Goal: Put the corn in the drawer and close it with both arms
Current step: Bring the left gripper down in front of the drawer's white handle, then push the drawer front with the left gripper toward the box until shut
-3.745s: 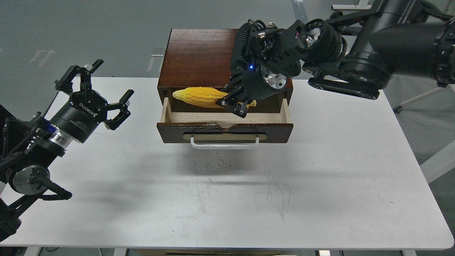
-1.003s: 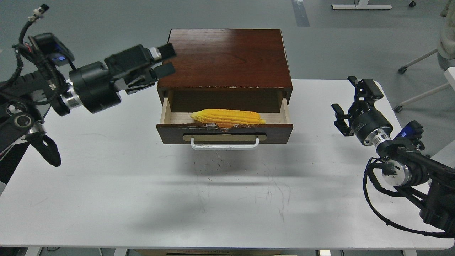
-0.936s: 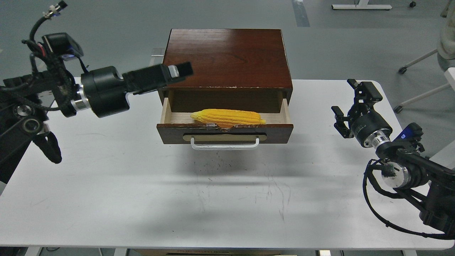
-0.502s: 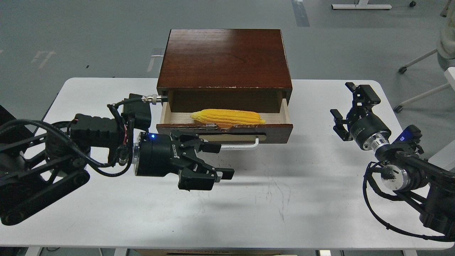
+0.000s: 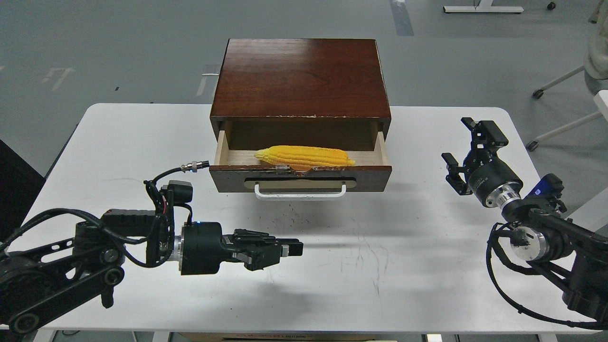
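Note:
The yellow corn (image 5: 304, 156) lies lengthwise inside the open drawer (image 5: 370, 176), close behind its chipped front edge. The drawer sticks out of the dark wooden cabinet (image 5: 299, 76), and its white bar handle (image 5: 300, 194) faces me. My left gripper (image 5: 292, 248) is well above the table, in front of the drawer and to its left. It points right and is seen edge-on, so its fingers cannot be told apart. My right gripper (image 5: 457, 139) is open and empty, to the right of the drawer and apart from it.
The white table (image 5: 332, 285) carries the cabinet at its back middle. A chair base (image 5: 560, 85) stands on the floor at the far right. A cable and connector (image 5: 194, 166) stick up from my left wrist near the drawer's left corner.
The right gripper let go of the corn, now lying in the drawer, and withdrew to the right. My left arm swung from beside the cabinet down in front of the drawer and then lower.

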Robot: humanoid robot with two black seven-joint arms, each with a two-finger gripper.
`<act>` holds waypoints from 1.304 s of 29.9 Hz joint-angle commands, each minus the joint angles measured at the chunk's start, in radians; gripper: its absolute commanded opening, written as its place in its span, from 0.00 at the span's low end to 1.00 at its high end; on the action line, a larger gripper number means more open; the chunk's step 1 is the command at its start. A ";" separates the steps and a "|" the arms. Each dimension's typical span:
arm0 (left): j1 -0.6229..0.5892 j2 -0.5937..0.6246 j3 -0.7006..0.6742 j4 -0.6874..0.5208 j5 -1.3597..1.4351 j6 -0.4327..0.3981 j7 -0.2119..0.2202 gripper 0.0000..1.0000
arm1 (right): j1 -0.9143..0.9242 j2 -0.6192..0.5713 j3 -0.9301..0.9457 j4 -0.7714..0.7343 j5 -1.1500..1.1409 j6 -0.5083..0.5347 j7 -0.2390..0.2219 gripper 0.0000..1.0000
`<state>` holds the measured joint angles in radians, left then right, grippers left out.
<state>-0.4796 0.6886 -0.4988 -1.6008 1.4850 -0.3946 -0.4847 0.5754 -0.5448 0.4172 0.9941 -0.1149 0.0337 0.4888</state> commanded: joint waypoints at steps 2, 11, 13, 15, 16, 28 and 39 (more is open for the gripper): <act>0.001 -0.023 -0.001 0.048 -0.106 0.020 0.037 0.00 | -0.003 -0.003 0.000 0.001 0.000 0.000 0.000 1.00; 0.001 -0.081 -0.001 0.111 -0.130 0.039 0.094 0.00 | -0.003 -0.004 0.000 0.001 0.000 0.000 0.000 1.00; 0.001 -0.092 -0.001 0.136 -0.135 0.036 0.094 0.00 | -0.005 -0.004 0.000 0.005 0.000 0.000 0.000 1.00; -0.001 -0.098 -0.003 0.150 -0.138 0.036 0.094 0.00 | -0.005 -0.004 0.000 0.003 0.000 -0.001 0.000 1.00; -0.001 -0.103 -0.004 0.159 -0.138 0.034 0.094 0.00 | -0.005 -0.004 0.000 0.005 0.000 -0.001 0.000 1.00; -0.014 -0.104 -0.018 0.188 -0.190 0.016 0.090 0.00 | -0.011 -0.004 0.000 0.003 0.000 0.000 0.000 1.00; -0.019 -0.106 -0.035 0.216 -0.212 0.005 0.090 0.00 | -0.012 -0.006 0.000 0.003 0.000 0.000 0.000 1.00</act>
<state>-0.4971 0.5844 -0.5299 -1.4038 1.2743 -0.3901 -0.3944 0.5645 -0.5499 0.4172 0.9966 -0.1151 0.0338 0.4885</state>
